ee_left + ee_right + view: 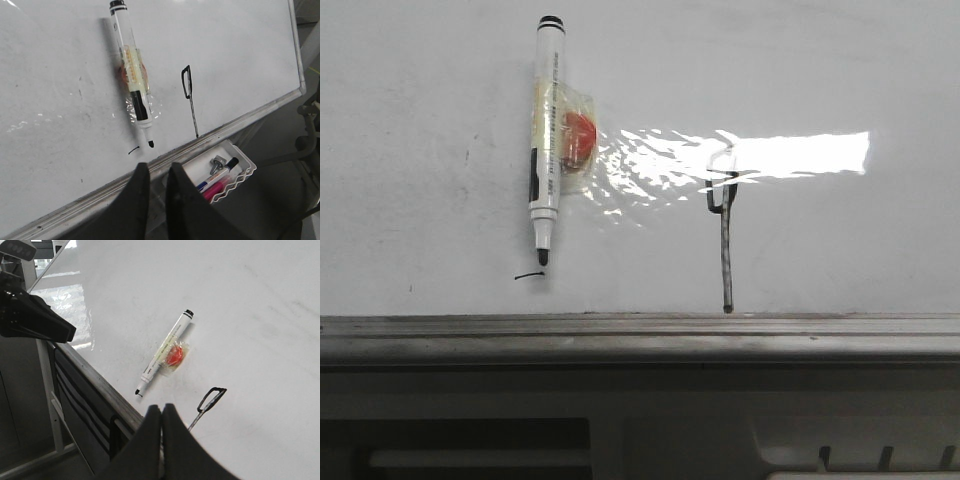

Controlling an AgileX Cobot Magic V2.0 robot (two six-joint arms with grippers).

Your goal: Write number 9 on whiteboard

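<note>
We see the number 9 (725, 235) already drawn on the whiteboard (840, 70), the marker (546, 140) lying free, our left gripper (156, 187) slightly parted and empty, right gripper (161, 432) clenched on nothing.

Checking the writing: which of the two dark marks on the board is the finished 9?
The number 9: narrow loop atop a long stem, right of the marker. The short dash isn't.

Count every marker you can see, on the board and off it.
3, possibly more. One marker lies uncapped on the whiteboard, taped to something red. Two show in the white tray below the rail: a black-capped one and a pink one; others may be hidden.
</note>
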